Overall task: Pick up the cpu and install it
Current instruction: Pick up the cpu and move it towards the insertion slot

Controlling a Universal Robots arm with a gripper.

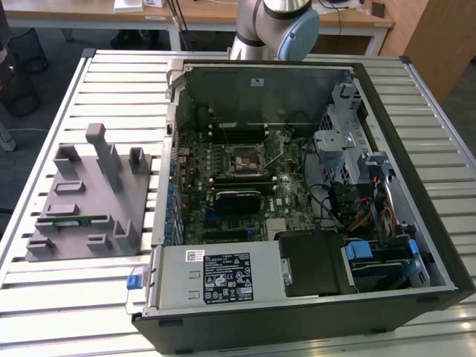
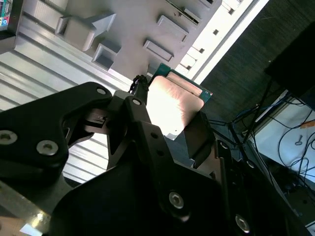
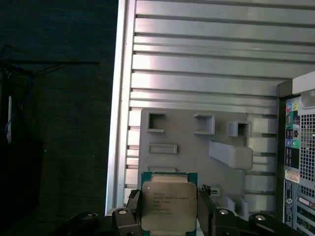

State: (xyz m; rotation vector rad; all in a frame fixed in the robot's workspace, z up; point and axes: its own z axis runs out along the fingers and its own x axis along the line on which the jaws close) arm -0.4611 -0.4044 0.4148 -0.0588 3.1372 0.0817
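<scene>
Over the gray tray (image 3: 187, 167), the gripper (image 2: 172, 115) pinches the cpu (image 3: 168, 205) by two side edges; it looks light, stiff and easily broken.

Soft, even light fills the exterior view. In the second wrist view the cpu (image 2: 173, 105) top glares nearly white; the desk (image 3: 206, 64) slats shine in the first wrist view.

Arm (image 1: 271, 26) is running off the top edge of the exterior view. In the first wrist view, pincer (image 3: 169, 214) fingers (image 3: 205, 211) clamping the cpu (image 3: 169, 201) are covering its side edges; lid print is rendering too small to read.
</scene>
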